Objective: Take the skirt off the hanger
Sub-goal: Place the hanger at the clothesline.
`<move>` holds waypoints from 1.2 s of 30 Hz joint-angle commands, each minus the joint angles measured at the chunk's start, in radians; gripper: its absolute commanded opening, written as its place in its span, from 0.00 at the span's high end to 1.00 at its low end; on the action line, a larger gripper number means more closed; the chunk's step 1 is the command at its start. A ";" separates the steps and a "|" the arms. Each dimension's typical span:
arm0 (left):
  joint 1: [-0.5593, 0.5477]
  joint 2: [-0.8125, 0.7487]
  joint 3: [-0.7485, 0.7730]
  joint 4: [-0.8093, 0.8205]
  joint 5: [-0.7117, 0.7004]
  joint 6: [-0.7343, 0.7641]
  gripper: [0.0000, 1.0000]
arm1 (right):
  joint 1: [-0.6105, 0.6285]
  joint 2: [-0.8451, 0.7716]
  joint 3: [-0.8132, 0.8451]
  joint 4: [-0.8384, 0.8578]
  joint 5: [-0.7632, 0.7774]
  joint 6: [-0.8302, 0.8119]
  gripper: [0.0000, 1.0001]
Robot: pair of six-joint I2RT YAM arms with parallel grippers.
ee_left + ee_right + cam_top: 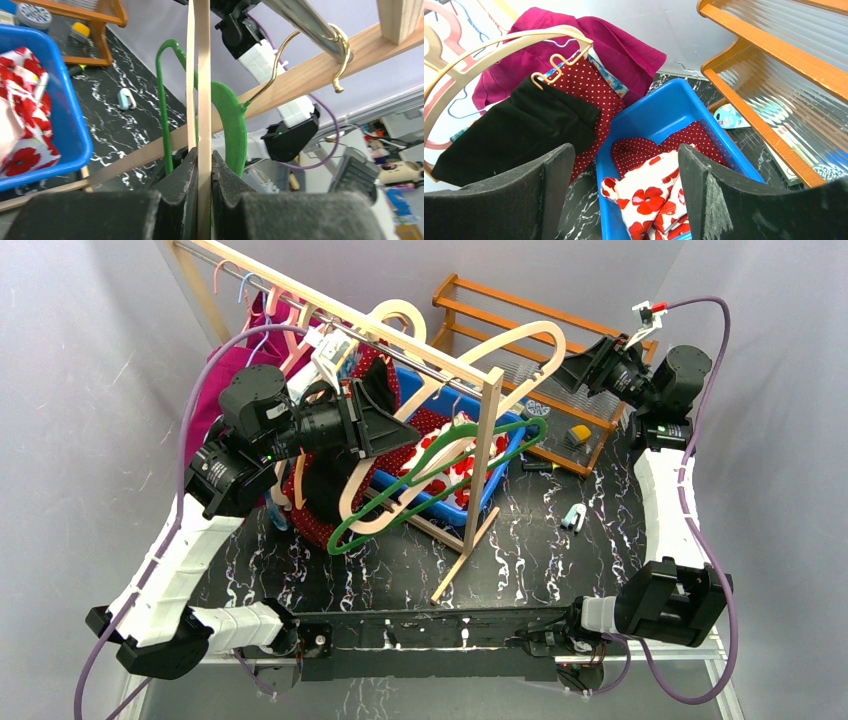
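Observation:
My left gripper [383,426] [202,156] is shut on the thin bar of a beige wooden hanger [203,75], which hangs low from the wooden rack [400,335] beside a green hanger [436,472] [231,117]. A black skirt [322,480] [514,131] is clipped to another beige hanger [499,47], in front of a red dotted skirt [312,525] [589,85]. My right gripper [566,368] [624,150] is open and empty, high at the back right, to the right of the blue bin [490,480] [664,107].
The blue bin holds a red dotted cloth [644,147] and a red-flowered white cloth [462,468] [651,195]. A magenta garment [232,370] [609,45] hangs at the rack's left end. An orange wooden shelf [560,330] [784,70] stands at the back right.

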 commanded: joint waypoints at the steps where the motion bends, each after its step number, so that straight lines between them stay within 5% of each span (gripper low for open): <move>1: -0.002 -0.028 -0.030 0.060 0.095 -0.111 1.00 | 0.000 -0.023 0.015 0.005 0.005 -0.032 0.16; 12: -0.002 -0.059 -0.081 0.072 0.105 -0.081 1.00 | -0.002 -0.021 0.018 -0.003 0.003 -0.033 0.16; 19: -0.002 -0.113 -0.105 0.018 0.068 0.205 1.00 | -0.001 -0.017 0.006 -0.009 0.007 -0.043 0.16; 32: -0.002 -0.108 -0.211 0.104 0.090 0.324 1.00 | -0.001 -0.007 0.009 -0.015 -0.002 -0.038 0.16; 36: -0.001 -0.148 -0.254 0.105 0.086 0.396 0.99 | 0.000 -0.018 0.021 -0.146 0.049 -0.122 0.15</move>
